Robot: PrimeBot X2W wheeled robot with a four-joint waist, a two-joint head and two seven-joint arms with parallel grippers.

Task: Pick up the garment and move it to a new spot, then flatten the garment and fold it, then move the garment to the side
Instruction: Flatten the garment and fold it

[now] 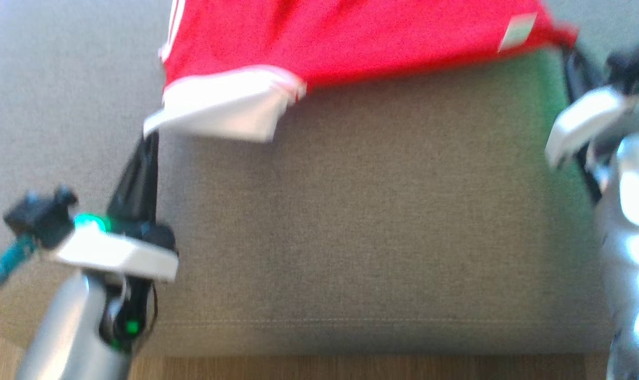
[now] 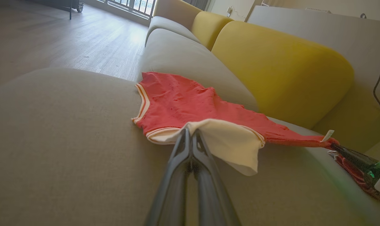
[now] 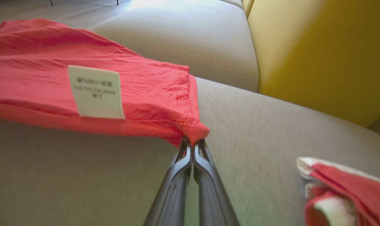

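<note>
The garment (image 1: 351,37) is a red top with a white sleeve and a white label (image 3: 95,92). It lies spread across the grey sofa seat (image 1: 377,221), with its near edge raised between my two grippers. My left gripper (image 2: 190,130) is shut on the white sleeve's edge (image 2: 230,144), and in the head view that gripper (image 1: 150,134) is at the garment's left corner. My right gripper (image 3: 193,141) is shut on the red hem corner, at the garment's right end (image 1: 567,45). The garment's far part (image 2: 177,97) rests on the cushion.
Yellow back cushions (image 2: 278,66) rise behind the seat. More red and white cloth (image 3: 340,185) lies bunched on the seat to the right of my right gripper. The seat's front edge (image 1: 351,343) meets a wooden floor (image 2: 67,40). A cable (image 2: 378,91) hangs at the far right.
</note>
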